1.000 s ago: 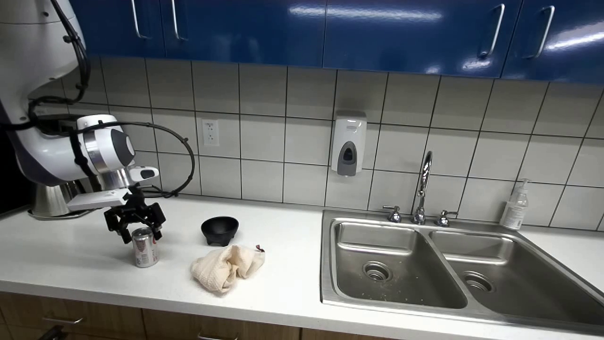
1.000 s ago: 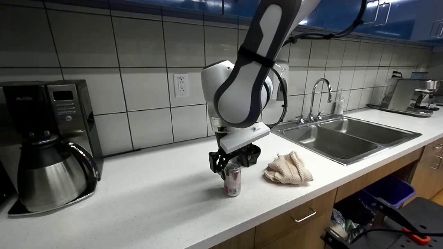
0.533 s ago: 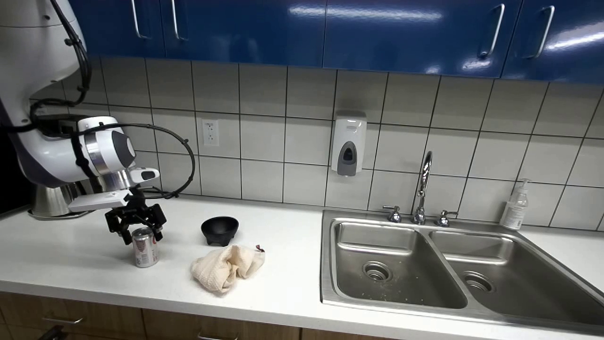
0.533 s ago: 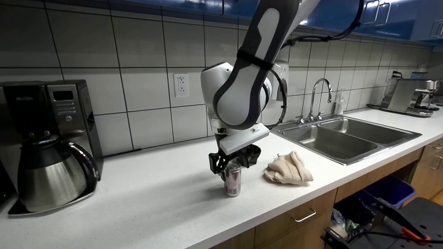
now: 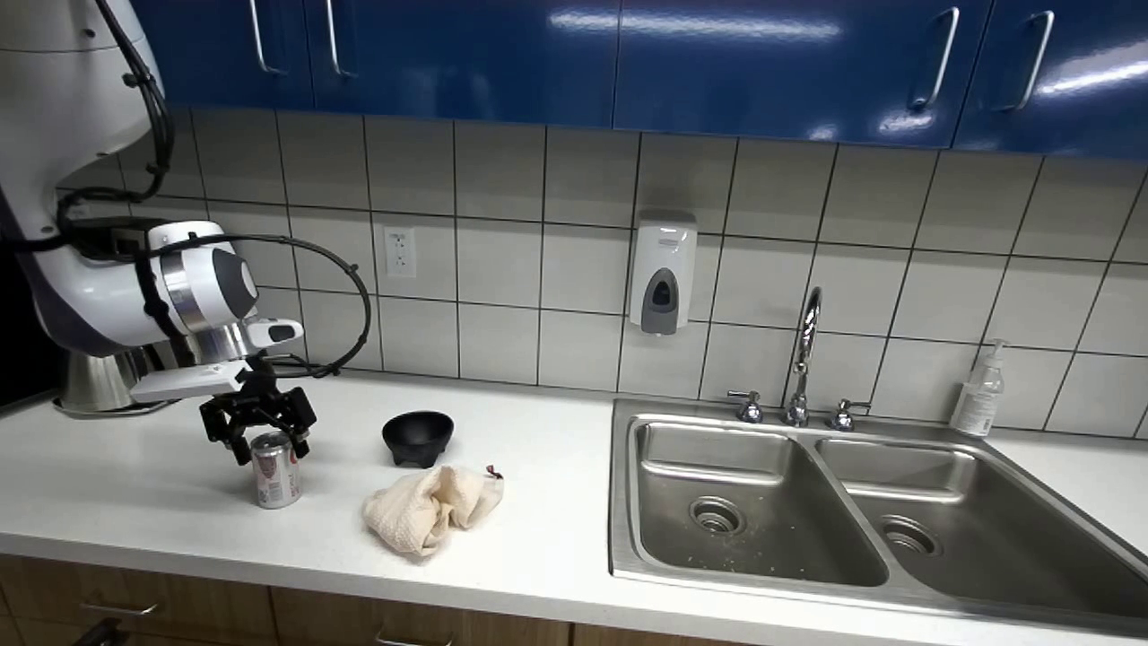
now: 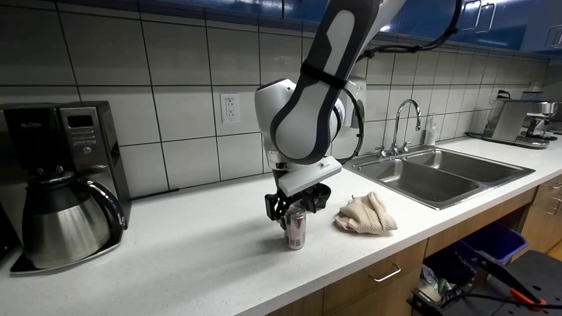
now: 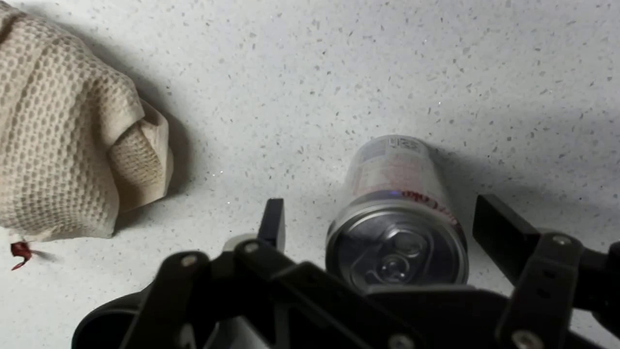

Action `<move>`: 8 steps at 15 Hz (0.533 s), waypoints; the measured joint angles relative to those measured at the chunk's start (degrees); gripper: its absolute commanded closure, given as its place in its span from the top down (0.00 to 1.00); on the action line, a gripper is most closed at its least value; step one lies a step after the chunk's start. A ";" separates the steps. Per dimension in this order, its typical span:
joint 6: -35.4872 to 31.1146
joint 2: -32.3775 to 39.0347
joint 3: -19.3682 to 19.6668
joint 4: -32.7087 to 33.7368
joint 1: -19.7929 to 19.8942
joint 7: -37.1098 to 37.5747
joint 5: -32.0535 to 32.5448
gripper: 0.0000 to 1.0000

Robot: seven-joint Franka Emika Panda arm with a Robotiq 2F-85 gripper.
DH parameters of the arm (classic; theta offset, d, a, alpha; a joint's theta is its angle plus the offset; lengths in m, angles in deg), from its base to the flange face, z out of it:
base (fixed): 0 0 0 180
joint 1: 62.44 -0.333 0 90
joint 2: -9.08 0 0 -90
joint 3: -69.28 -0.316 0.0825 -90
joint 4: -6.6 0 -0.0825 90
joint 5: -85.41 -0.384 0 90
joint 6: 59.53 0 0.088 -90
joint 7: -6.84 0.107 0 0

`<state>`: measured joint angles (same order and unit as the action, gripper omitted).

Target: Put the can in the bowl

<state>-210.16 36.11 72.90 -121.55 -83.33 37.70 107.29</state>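
- Under the claw [image 7: 379, 215] we had the counter [image 6: 175, 263], a level base for everything.
- Our arm [image 6: 300, 127] was bent above the claw, aiming it downward, presumably for a grasp from above.
- The cloth [image 5: 430, 511] lay crumpled to one side of the claw, with no part in our task, it seemed.
- The claw was spread wide and held nothing: its fingers [image 7: 503, 232] straddled the upper part of the can [image 5: 276, 483], a clear gap on one side and a thin one on the other, set, we judged, for gripping.
- The bowl [image 5: 418, 449] stood on the cloth's side of the claw, near enough for a short carry, we reckoned.
- The can stood upright on the counter beneath the claw. It looked silver, with red lettering [image 7: 420, 197] only partly legible to us.
- The tab [image 7: 401, 253] sat on top, facing the claw; whether the can was unsealed, we could not tell.
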 measured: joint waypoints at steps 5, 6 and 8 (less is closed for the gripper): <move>-0.57 0.55 -0.02 0.00 -0.01 0.00 -0.38 1.00; -0.90 0.65 -0.01 0.00 -0.01 0.00 -0.53 1.00; -1.64 0.90 -0.01 0.00 -0.01 0.00 -1.00 1.00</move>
<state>-211.80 37.01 72.89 -121.55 -83.34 37.70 106.29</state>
